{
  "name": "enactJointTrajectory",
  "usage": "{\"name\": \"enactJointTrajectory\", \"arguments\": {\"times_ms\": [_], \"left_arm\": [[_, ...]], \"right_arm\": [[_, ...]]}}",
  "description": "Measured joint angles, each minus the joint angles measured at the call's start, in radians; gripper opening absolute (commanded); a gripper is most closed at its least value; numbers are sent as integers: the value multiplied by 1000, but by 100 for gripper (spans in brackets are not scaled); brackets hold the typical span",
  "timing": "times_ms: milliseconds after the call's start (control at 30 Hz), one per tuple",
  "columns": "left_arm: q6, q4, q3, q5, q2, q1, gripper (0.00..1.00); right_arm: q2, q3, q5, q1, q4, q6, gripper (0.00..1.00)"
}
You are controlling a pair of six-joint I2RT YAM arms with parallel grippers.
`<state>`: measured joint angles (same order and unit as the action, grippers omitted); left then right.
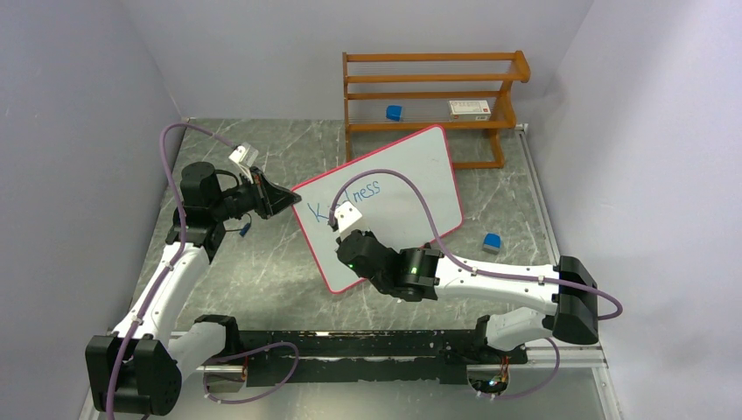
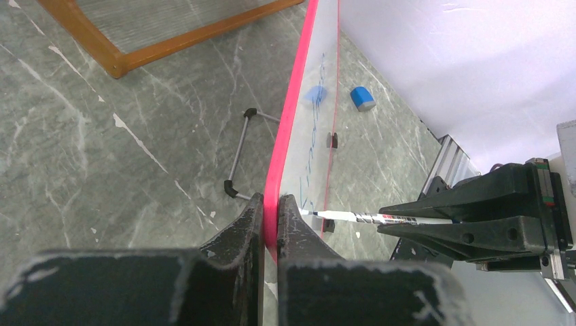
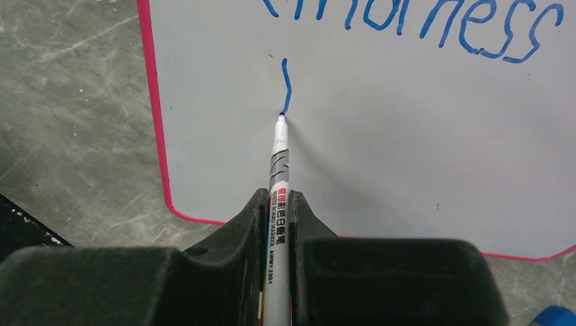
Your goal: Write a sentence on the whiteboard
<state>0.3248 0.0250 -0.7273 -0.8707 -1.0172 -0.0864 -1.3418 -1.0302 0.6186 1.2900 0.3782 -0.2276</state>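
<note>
The whiteboard, white with a red-pink rim, stands tilted mid-table. My left gripper is shut on its left rim; the wrist view shows the fingers pinching the pink edge at the gripper. My right gripper is shut on a white marker. The marker's blue tip touches the board at the lower end of a short blue stroke. Above it the sentence reads "Kindness" in blue cursive. The marker also shows from the side, meeting the board.
A wooden rack stands behind the board, holding a small blue block and a white box. Another blue block lies on the marble table right of the board. Wire feet prop the board. Walls close three sides.
</note>
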Motion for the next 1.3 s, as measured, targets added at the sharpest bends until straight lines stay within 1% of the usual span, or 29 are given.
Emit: {"name": "enactJointTrajectory", "arguments": {"times_ms": [700,1300], "left_arm": [[0,0,0,0,0,0,5],[0,0,0,0,0,0,5]], "right_arm": [[7,0,41,-2,-61,5,0],[8,0,59,-14,-39,-8,0]]}}
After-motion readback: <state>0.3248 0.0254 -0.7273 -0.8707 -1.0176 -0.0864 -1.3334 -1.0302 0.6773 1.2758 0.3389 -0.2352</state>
